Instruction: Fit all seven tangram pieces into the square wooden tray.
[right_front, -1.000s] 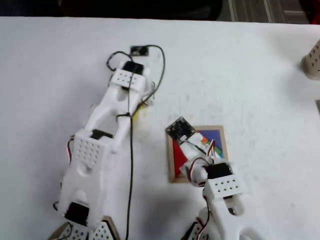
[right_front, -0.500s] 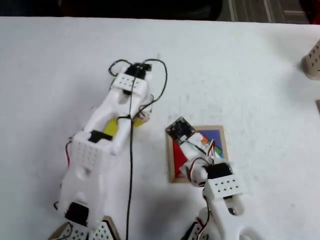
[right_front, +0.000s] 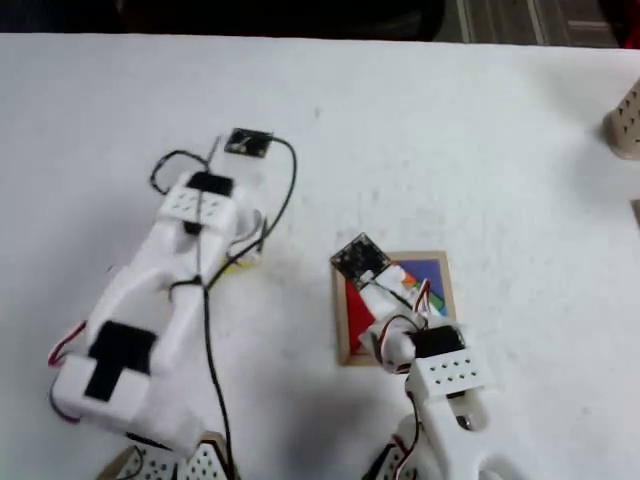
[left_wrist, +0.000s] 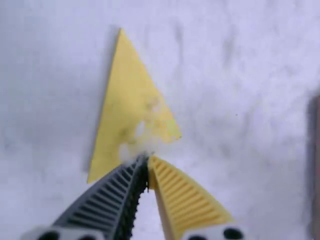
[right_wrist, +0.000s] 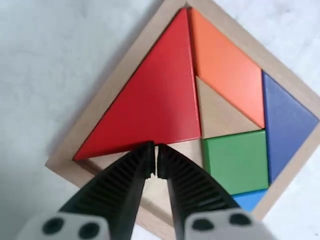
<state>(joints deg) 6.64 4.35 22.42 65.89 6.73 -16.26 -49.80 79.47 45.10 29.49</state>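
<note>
Left gripper (left_wrist: 147, 162): fingers closed together, nothing between them. The tips rest at the short edge of the yellow triangle (left_wrist: 132, 115), close to one corner. That triangle lies flat on the white table (right_front: 480, 140), outside the tray (right_front: 341, 310) and apart from it. From the high view I see a sliver of yellow under the left arm, which is on the tray's left.

Right gripper (right_wrist: 154, 157): fingers drawn in, tips almost meeting, holding nothing. It hangs over the tray, with its tips at the long edge of the red triangle (right_wrist: 150, 105), above a strip of bare wood along the rim.

In the tray I count the red triangle, an orange piece (right_wrist: 225, 70) against it, a blue piece (right_wrist: 287, 130) along the far rim, a green square (right_wrist: 235, 160) and a light-blue piece (right_wrist: 247, 200) at the corner. There is a pale triangle (right_wrist: 220, 115) between orange and green. I cannot tell whether it is a piece or bare tray floor.
</note>
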